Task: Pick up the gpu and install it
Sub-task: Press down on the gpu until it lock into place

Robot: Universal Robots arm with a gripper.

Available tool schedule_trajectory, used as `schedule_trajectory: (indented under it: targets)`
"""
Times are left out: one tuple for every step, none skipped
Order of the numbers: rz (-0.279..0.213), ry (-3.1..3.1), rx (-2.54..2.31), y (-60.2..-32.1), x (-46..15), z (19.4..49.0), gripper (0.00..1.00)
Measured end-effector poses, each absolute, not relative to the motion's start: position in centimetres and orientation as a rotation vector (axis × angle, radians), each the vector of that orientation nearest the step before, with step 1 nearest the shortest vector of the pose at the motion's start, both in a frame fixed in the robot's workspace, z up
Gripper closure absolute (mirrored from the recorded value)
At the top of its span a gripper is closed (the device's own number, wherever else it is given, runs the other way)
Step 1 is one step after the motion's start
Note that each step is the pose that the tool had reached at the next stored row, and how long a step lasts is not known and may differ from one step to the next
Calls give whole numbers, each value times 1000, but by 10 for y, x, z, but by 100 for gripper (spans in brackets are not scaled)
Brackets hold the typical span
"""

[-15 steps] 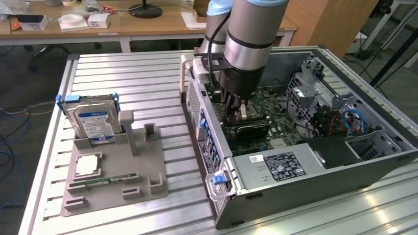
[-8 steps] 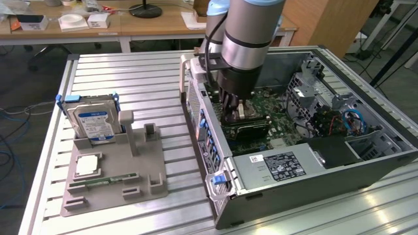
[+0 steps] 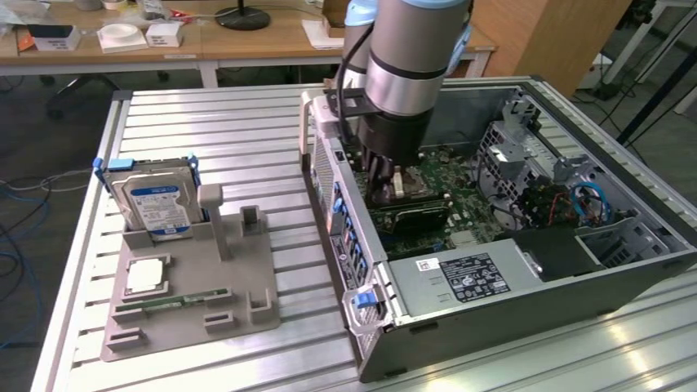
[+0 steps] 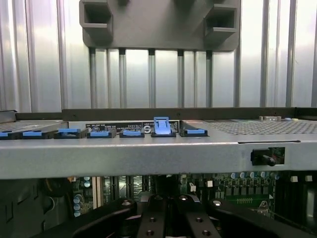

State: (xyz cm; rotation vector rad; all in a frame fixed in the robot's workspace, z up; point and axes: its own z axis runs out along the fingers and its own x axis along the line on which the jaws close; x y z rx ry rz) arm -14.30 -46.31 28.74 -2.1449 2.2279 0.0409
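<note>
The gpu [image 3: 419, 219] lies inside the open computer case [image 3: 490, 278], a dark flat card over the green motherboard [image 3: 452, 175], directly beneath the arm's tool; whether it is fully seated in its slot I cannot tell. The gripper [image 3: 394, 184] is down inside the case right above the card; fingers [image 4: 151, 218] drawn together, closed; whether they pinch the card's edge or merely rest at it cannot be made out. In the wrist view the black finger links sit low over the board, with the case's grey side rail [image 4: 148, 153] beyond them and a row of blue slot clips [image 4: 99, 133] along it; one clip [image 4: 162, 126] stands raised above the others.

The case lies on its side on a ribbed metal table [image 3: 218, 131], side panel off; a grey power supply [image 3: 479, 273] with a label sits at the near end. To the exterior view's left, well apart from the case, a grey parts holder [image 3: 191, 302] carries an upright hard drive [image 3: 156, 204] with a blue-white label, a processor [image 3: 147, 278] lying flat, and a narrow green memory stick [image 3: 175, 300].
</note>
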Motion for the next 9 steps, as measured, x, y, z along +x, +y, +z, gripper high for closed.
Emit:
schedule_trajectory:
  targets:
    - [41, 2228, -2145, -463, -144, 287, 89]
    - [41, 2228, -2145, -463, -144, 287, 89]
    - [41, 2228, -2145, -463, -145, 287, 89]
    - [41, 2227, -2145, -463, -145, 287, 89]
    - [41, 2227, -2146, -463, -146, 287, 89]
    - [41, 2227, -2146, -463, -147, 288, 89]
    - [41, 2227, -2146, -463, -147, 288, 89]
    - [41, 2227, -2146, -463, -148, 288, 89]
    - [41, 2227, -2146, -463, -149, 288, 89]
